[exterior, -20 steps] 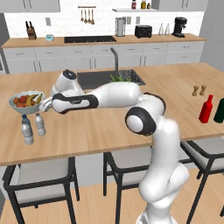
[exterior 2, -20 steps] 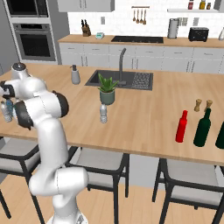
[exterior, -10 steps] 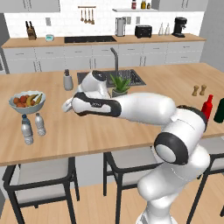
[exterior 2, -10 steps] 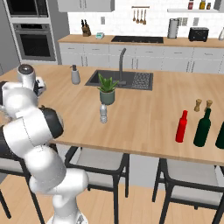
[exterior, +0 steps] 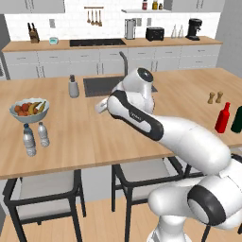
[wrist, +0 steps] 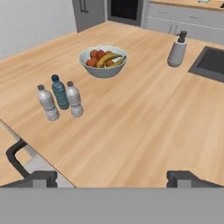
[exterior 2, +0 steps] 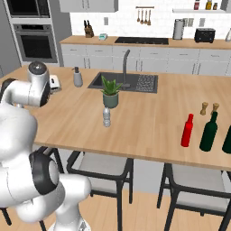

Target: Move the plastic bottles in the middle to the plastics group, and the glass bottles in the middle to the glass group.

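The hand hangs wide open and empty over the surface. Two plastic bottles stand just beside the blue-capped bottle, near a fruit bowl. The red bottle stands next to the green bottle. That leaves, it seems, one clear bottle mid-surface, in front of the potted plant, which crowds it from behind.

Two rear base views; counter shared.

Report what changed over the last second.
The arm swung away from the blue-capped bottle beside the fruit bowl toward the counter's middle; the pincer is open and empty. That bottle, the plastic bottle near the plant and the red bottle stayed put.
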